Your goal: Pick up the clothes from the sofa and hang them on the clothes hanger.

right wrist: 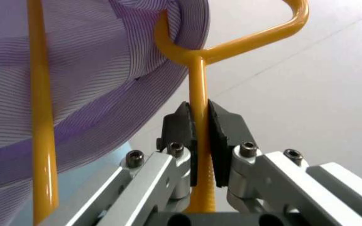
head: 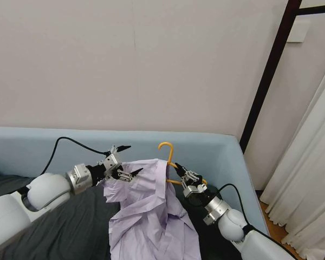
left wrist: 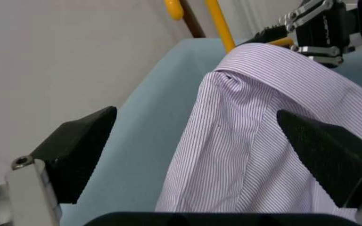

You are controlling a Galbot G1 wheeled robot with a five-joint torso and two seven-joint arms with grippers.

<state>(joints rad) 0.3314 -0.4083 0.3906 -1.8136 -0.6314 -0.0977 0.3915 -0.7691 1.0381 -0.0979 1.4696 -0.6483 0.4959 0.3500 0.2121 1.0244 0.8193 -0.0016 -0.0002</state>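
- Right gripper [right wrist: 200, 136]: jaws clamped tight on a straight yellow bar of the hanger [right wrist: 199, 84]. It holds the hanger raised over the sofa seat, hook uppermost, close to the backrest.
- Lilac striped shirt [head: 151, 216]: draped over the hanger. The top of the shirt is gathered just below the hook, and the rest falls in loose folds onto the dark grey seat cover [head: 70, 227].
- Left gripper [head: 131, 160]: jaws wide apart, with nothing gripped. It sits level with the shirt's shoulder, on the robot's left side of the garment. Lower fingertip sits over the shirt, well inside its edge; cannot tell whether it touches.
- Light blue sofa [head: 32, 146] stands against a plain wall, with a white curtain [head: 309, 189] on the robot's right.
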